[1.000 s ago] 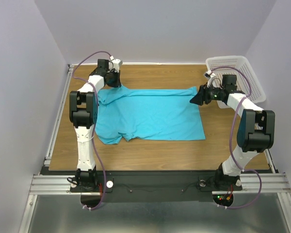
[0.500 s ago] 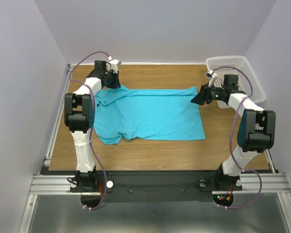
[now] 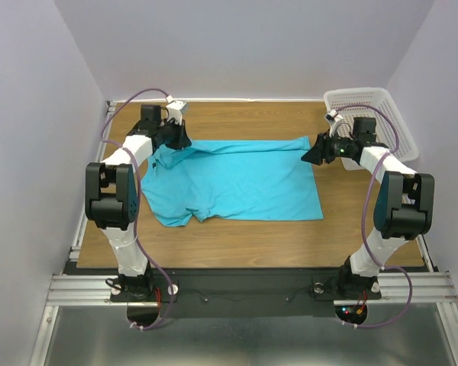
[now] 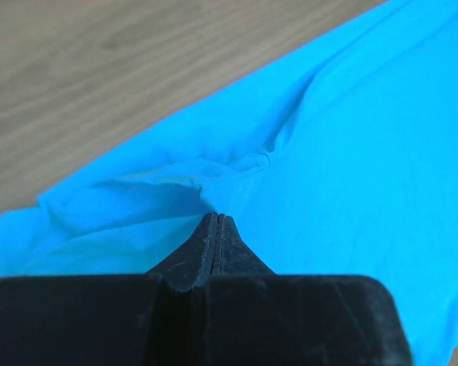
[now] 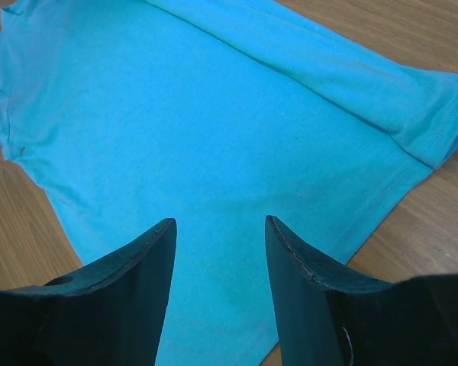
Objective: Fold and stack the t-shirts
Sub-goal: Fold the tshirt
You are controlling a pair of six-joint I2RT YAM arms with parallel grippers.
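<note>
The left hand (image 4: pixel 217 219) was found pressed together on a small pucker of the t-shirt (image 3: pixel 237 179). The cloth was gathered into wrinkles right at the fingertips, at the garment's far left corner near the sleeve. The right hand (image 5: pixel 219 223) was held with its fingers apart and nothing between them, poised above the far right hem corner, where a strip along the far edge was turned over on itself.

The shirt was spread mostly flat across the middle of the wooden surface (image 3: pixel 244 114), with one sleeve rumpled at its near left side. A white basket (image 3: pixel 366 103) was set at the far right corner, close behind the right hand.

The fabric was judged thin, light and limp. It could be expected to sag and drape between any two held points, and to drag or bunch if pulled across the wood. A shallow pinch might slip off a single layer, so hold is best taken at corners and along the stitched hem, where the cloth is doubled.
</note>
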